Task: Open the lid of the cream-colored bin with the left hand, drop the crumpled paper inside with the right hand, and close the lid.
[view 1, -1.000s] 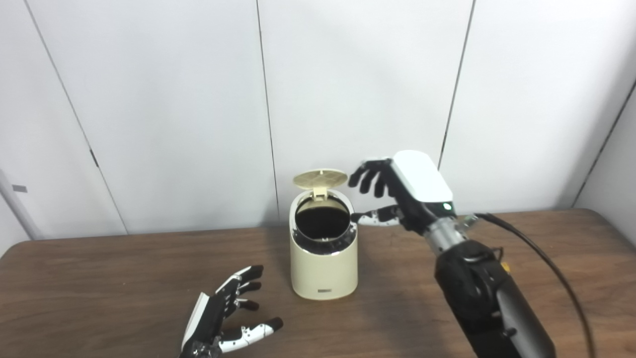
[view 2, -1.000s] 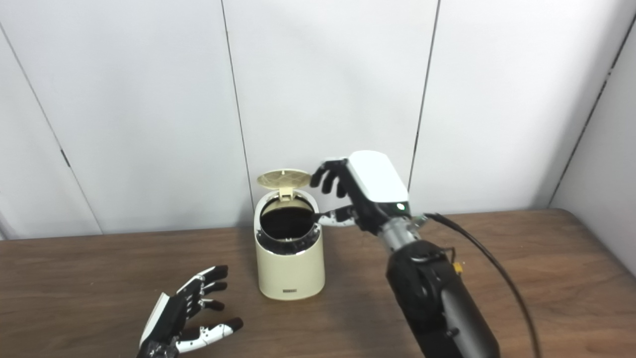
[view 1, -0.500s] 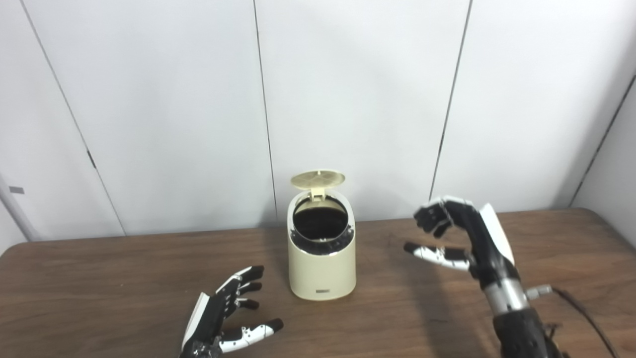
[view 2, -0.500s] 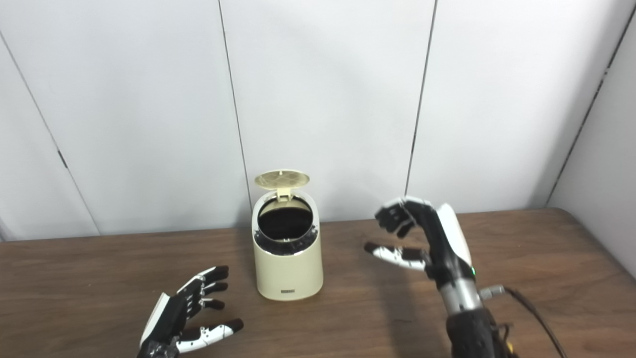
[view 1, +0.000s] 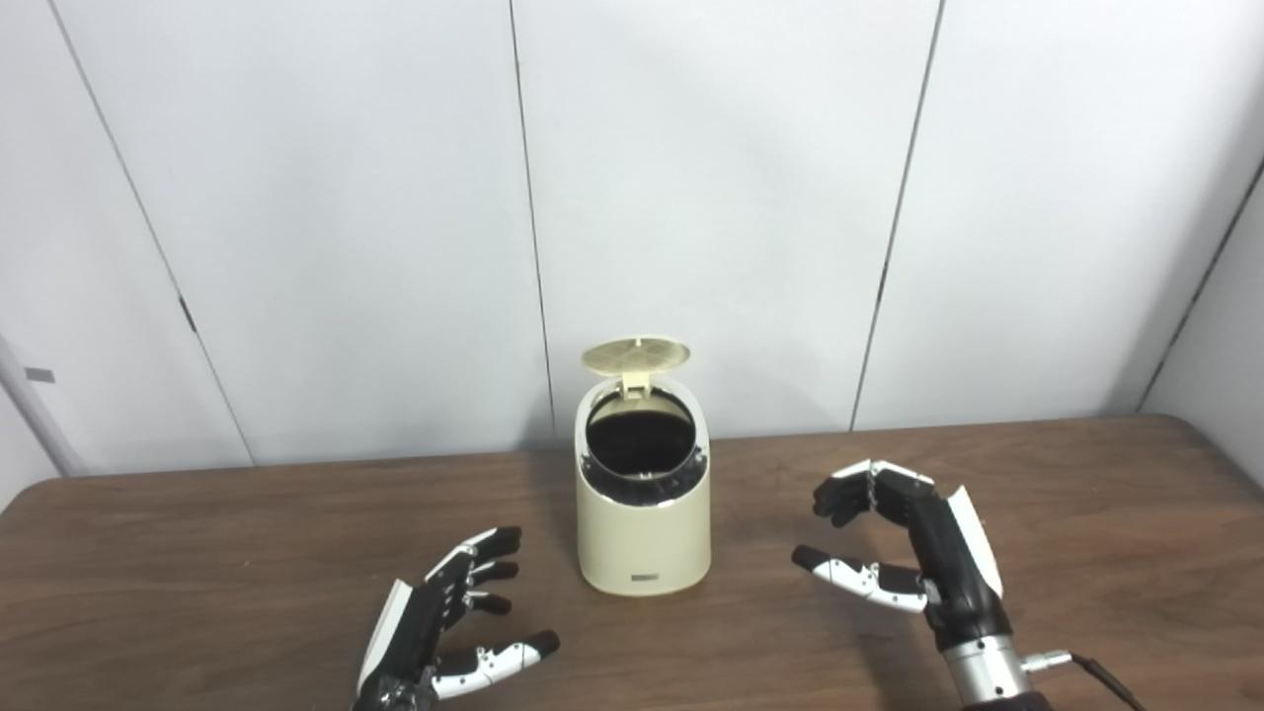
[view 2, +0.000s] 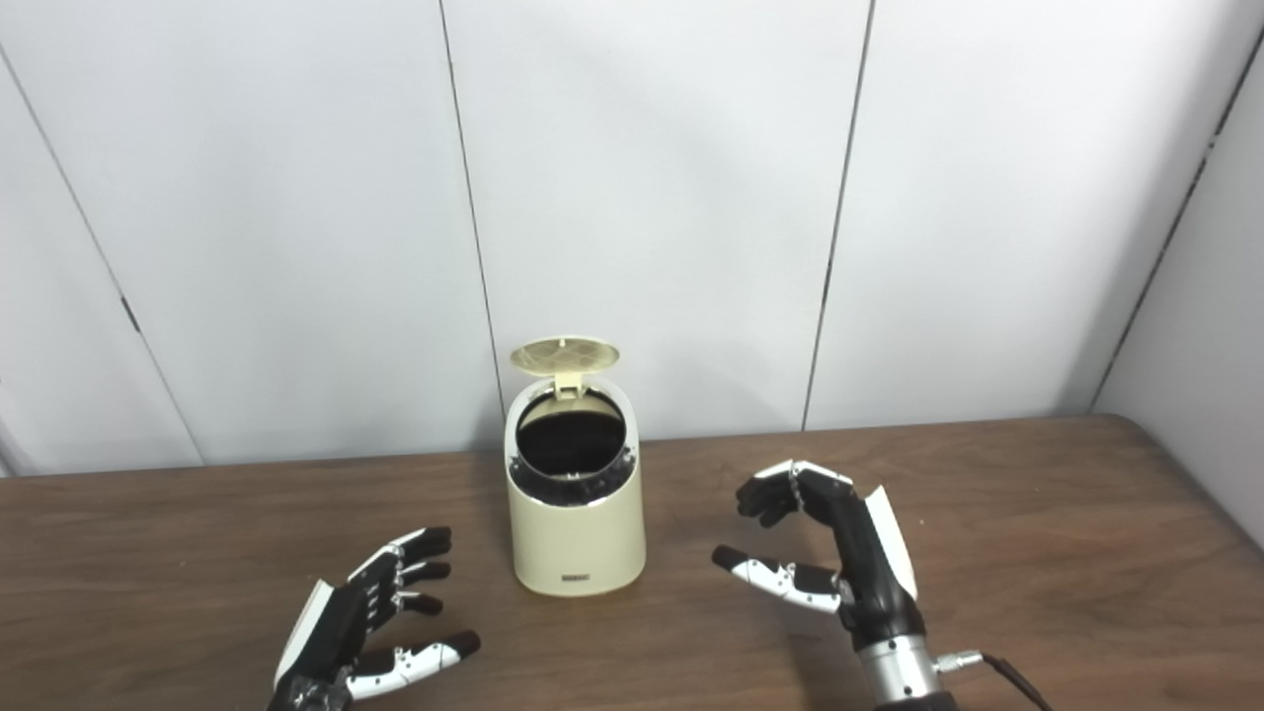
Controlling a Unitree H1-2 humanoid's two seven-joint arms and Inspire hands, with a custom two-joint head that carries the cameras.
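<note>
Cream-colored bin: upright on the wooden table, about mid-table, toward the far side near the white panelled wall. Lid: raised on its far hinge, standing above the rim, ribbed underside showing. Mouth dark inside; contents cannot be told.

Crumpled paper: not seen on the table or in either hand; whether it lies inside the bin cannot be told.

Left hand: low at the near left of the bin, apart from it, fingers spread and pointing toward the bin, thumb out to the right, holding nothing.

Right hand: right of the bin and nearer than it, well clear of it, just above the table; fingers curled forward over an outstretched thumb with a wide gap between, holding nothing.
</note>
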